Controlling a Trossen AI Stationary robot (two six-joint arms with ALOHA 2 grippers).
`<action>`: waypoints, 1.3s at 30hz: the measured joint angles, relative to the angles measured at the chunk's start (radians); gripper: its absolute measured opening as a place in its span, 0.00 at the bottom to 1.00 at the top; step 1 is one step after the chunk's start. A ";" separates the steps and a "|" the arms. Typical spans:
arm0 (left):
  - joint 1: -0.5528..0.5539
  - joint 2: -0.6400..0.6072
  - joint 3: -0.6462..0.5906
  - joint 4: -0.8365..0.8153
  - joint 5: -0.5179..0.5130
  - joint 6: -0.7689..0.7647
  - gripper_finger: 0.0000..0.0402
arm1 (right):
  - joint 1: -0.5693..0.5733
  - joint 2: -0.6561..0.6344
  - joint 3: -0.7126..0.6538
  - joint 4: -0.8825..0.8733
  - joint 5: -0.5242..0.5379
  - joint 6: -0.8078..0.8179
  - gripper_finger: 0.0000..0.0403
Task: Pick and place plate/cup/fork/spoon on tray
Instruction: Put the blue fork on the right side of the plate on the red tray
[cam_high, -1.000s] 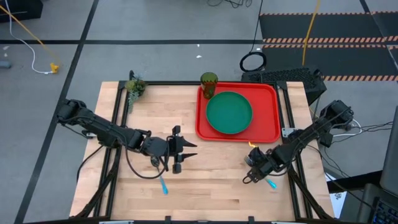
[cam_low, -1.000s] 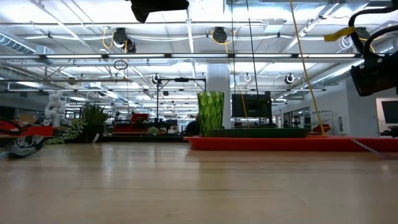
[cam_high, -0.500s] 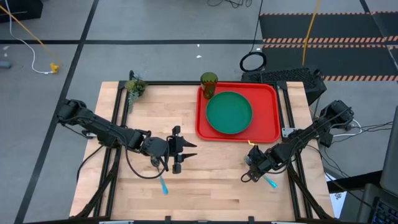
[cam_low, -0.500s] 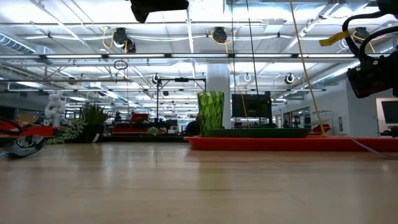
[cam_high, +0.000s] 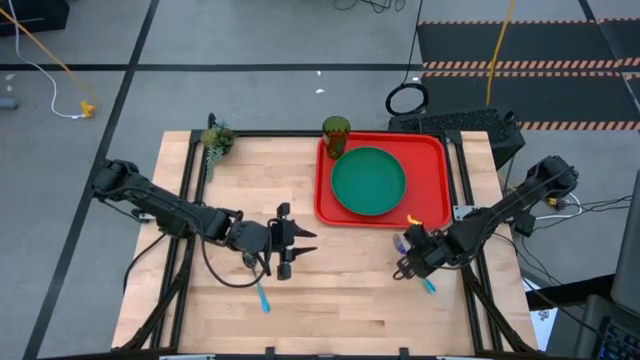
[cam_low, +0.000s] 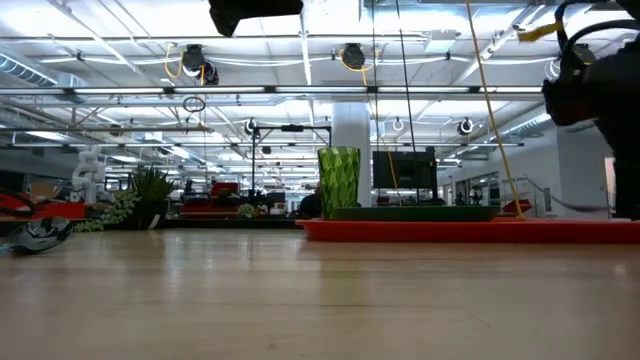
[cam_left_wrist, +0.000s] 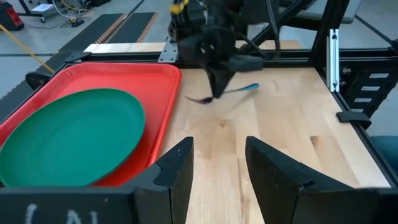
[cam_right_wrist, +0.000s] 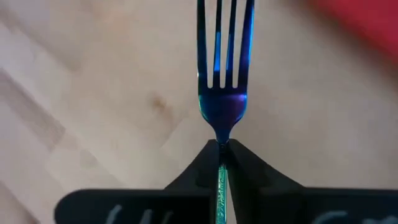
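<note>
The red tray (cam_high: 435, 200) lies at the table's far right with the green plate (cam_high: 368, 180) on it. The olive-green cup (cam_high: 335, 135) stands upright at the tray's far left corner and also shows in the low view (cam_low: 339, 180). My right gripper (cam_high: 408, 255) is just near of the tray's near edge, shut on the fork (cam_right_wrist: 225, 50). The spoon (cam_high: 262, 296) lies flat on the wood near the front. My left gripper (cam_high: 298, 242) hovers open and empty at mid-table, just far of the spoon. My right gripper pinches the fork's neck (cam_right_wrist: 221, 142), just behind the tines, between its two fingertips. The fingers (cam_left_wrist: 214, 81) point down at it from above. The fork is clear of the table and about level. Its tines (cam_left_wrist: 196, 98) point toward the tray, and its light blue handle (cam_left_wrist: 249, 88) sticks out toward the near right.
A small green plant clump (cam_high: 215, 140) sits at the table's far left corner. Black frame rails (cam_high: 465, 190) run along the table's sides. Bare wood (cam_high: 350, 270) lies between the two grippers.
My right gripper has risen and moved toward the tray's near edge, now shut on the fork. The fork has gone with it and stays about level.
</note>
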 joint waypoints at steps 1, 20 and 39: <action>0.000 0.000 0.000 0.000 0.000 0.002 0.37 | -0.004 -0.022 0.000 -0.018 0.016 0.010 0.02; -0.001 0.000 0.000 -0.001 0.000 0.048 0.37 | -0.202 -0.323 0.001 -0.118 0.175 -0.142 0.02; 0.000 0.000 0.000 -0.001 0.000 0.059 0.37 | -0.533 -0.502 0.003 -0.053 0.355 -0.471 0.02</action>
